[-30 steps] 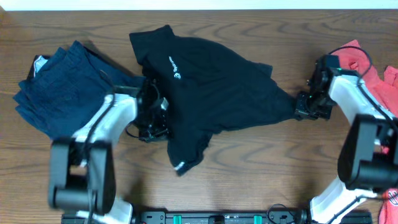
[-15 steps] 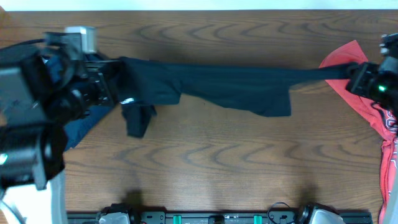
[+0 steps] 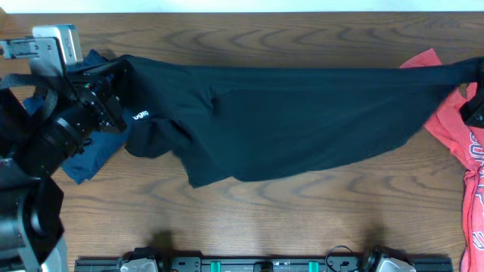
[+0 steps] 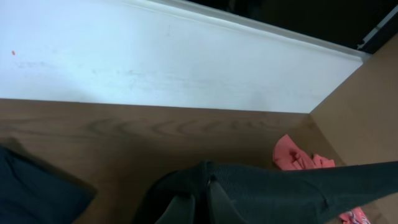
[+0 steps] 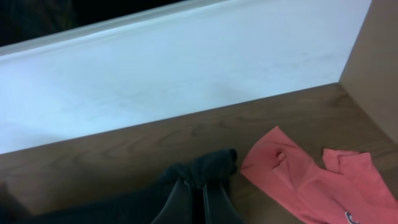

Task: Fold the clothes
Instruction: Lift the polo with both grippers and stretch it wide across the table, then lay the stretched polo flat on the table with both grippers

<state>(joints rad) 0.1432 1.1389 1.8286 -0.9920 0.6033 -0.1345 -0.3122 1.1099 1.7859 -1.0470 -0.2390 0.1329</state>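
Observation:
The black T-shirt (image 3: 287,121) hangs stretched across the table between both arms, lifted off the wood, with white lettering near its left end. My left gripper (image 3: 113,94) is shut on its left edge; in the left wrist view the fingers (image 4: 202,193) pinch the black fabric (image 4: 280,193). My right gripper (image 3: 473,75) at the far right edge is shut on the other end; in the right wrist view the fingers (image 5: 194,190) clamp a black fold (image 5: 205,167). The navy garment (image 3: 87,155) lies under my left arm. The red garment (image 3: 461,140) lies at the right, also in the right wrist view (image 5: 305,180).
A white wall (image 4: 155,68) runs along the table's far edge. A brown side panel (image 5: 373,68) stands at the right end. Bare wood (image 3: 302,219) lies in front of the hanging shirt, with the arm-base rail (image 3: 257,264) at the near edge.
Both arms have risen and pulled apart, lifting the black T-shirt off the table. It now hangs wider and more spread out than half a second ago.

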